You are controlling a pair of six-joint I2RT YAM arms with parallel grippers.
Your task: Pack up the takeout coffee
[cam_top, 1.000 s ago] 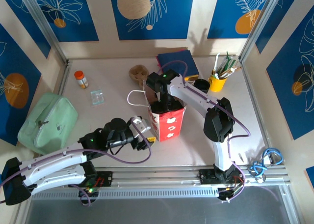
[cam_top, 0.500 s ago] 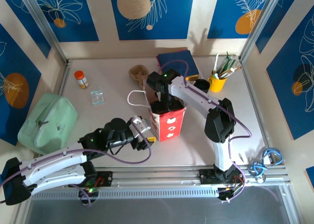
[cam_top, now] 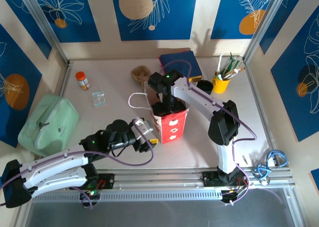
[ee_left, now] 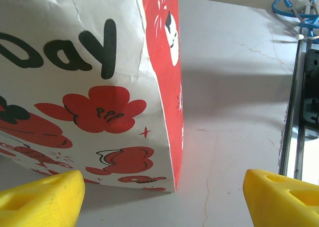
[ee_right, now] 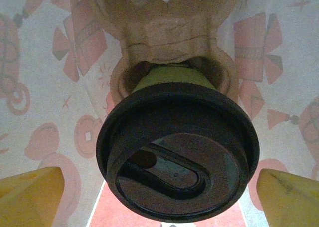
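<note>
Where the right wrist camera looks down, the green cup (ee_right: 172,73) stands upright with its black lid (ee_right: 177,157) on, seated in a pocket of the brown carrier (ee_right: 164,23). All of this lies inside the paper bag (cam_top: 172,126), whose printed walls rise on every side. Above the lid hangs the right gripper (ee_right: 159,199), its yellow fingers (ee_right: 30,194) spread wide to either side of the lid and clear of it, gripping nothing. From the top view, that arm reaches down into the bag's mouth. The bag stands upright near the middle of the table (cam_top: 114,77). At its near left corner sits the left gripper (ee_left: 162,197), well above the table, jaws wide and empty, with the bag's corner edge just ahead between them. Farther off are a utensil cup (cam_top: 220,82) at the far right, and a bottle (cam_top: 81,79) and a green pouch (cam_top: 47,123) at the left.
</note>
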